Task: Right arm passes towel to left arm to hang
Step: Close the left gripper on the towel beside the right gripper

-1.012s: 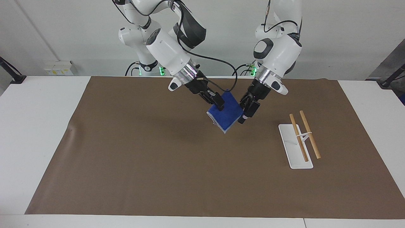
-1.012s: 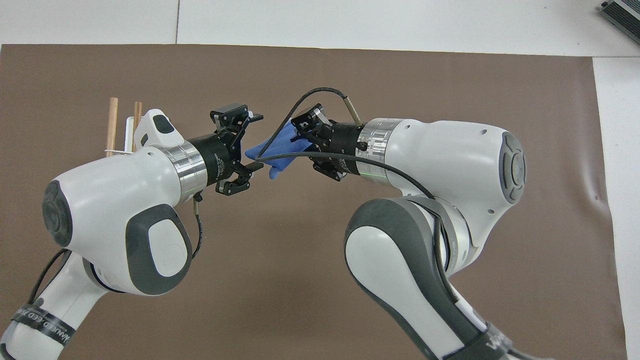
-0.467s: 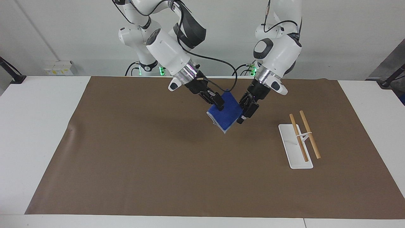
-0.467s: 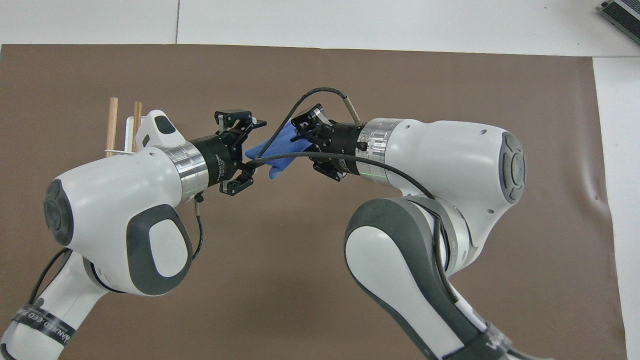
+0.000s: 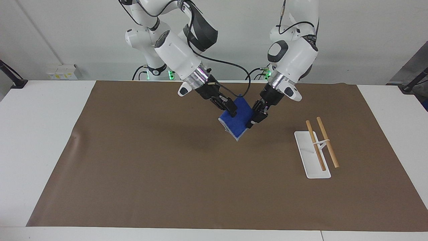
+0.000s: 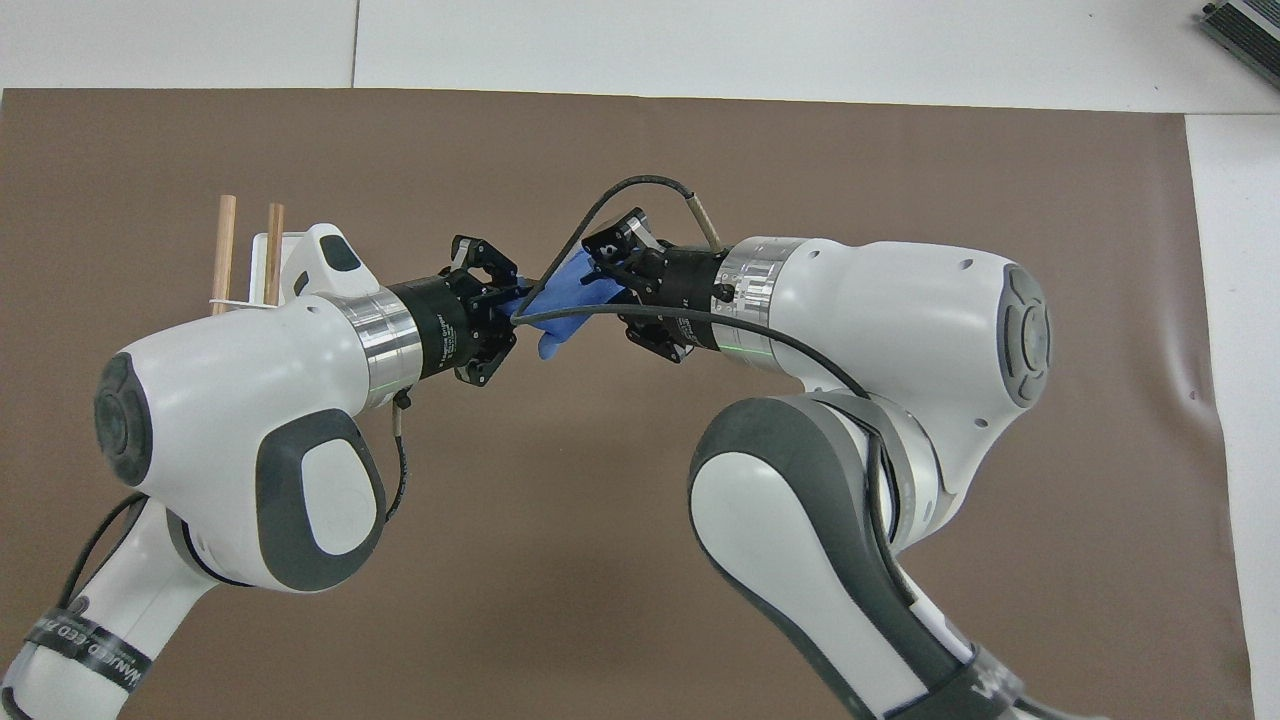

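Both grippers up over the brown mat point(image 5: 167, 174) on a white table point(image 5: 40, 140), pale wall above. Right gripper point(image 5: 230, 108) pinches the blue towel point(image 5: 238, 121); left gripper point(image 5: 253, 119) clamps its other edge. Wooden-rod rack point(image 5: 317, 147) sits toward the left arm's end.

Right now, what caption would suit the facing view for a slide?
Mid-air handover: right gripper holds the blue towel while left gripper grips its edge, rack waiting nearby.
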### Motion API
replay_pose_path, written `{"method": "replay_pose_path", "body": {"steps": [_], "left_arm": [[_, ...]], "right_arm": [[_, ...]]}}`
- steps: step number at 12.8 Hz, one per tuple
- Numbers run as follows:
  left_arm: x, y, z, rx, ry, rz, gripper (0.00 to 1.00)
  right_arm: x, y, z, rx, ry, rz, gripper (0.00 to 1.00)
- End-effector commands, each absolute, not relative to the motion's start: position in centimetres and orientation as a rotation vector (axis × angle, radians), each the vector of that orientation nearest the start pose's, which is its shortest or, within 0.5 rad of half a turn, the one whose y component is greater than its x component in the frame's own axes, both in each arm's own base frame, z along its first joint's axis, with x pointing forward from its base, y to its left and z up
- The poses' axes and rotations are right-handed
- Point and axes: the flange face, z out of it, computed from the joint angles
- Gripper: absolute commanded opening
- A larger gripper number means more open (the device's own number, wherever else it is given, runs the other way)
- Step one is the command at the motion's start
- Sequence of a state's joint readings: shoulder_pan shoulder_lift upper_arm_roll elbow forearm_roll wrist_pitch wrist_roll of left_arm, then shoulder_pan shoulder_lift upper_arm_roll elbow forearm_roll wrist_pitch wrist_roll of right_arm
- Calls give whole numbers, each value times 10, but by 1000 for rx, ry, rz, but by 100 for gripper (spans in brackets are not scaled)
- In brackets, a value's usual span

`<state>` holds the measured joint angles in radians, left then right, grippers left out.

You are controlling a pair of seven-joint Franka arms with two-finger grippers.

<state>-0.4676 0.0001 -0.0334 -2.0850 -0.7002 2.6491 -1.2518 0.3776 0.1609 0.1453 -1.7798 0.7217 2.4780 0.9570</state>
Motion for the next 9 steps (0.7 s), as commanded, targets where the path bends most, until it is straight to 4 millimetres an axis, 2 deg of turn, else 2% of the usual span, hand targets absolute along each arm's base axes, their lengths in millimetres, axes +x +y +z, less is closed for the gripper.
{"method": "replay_pose_path", "body": {"steps": [1,4,5,6,8,9], "left_arm": [[519,-265,487,1999,1348,-28,0],[519,-266,486,2085,1211,35,0],[520,-264,486,2107,1173,55,0],[521,-263,486,2130,1133,75,0],[524,-258,486,2157,1078,114,0],[525,-257,486,2175,1042,134,0]], "right_arm": [[566,316,524,-2101,1045,68,0],[567,316,525,-2101,1045,69,0],[568,313,524,-2103,1051,78,27],[567,313,523,-2113,1047,87,80],[569,307,525,-2112,1053,77,96],[571,301,527,-2113,1056,66,100]]}}
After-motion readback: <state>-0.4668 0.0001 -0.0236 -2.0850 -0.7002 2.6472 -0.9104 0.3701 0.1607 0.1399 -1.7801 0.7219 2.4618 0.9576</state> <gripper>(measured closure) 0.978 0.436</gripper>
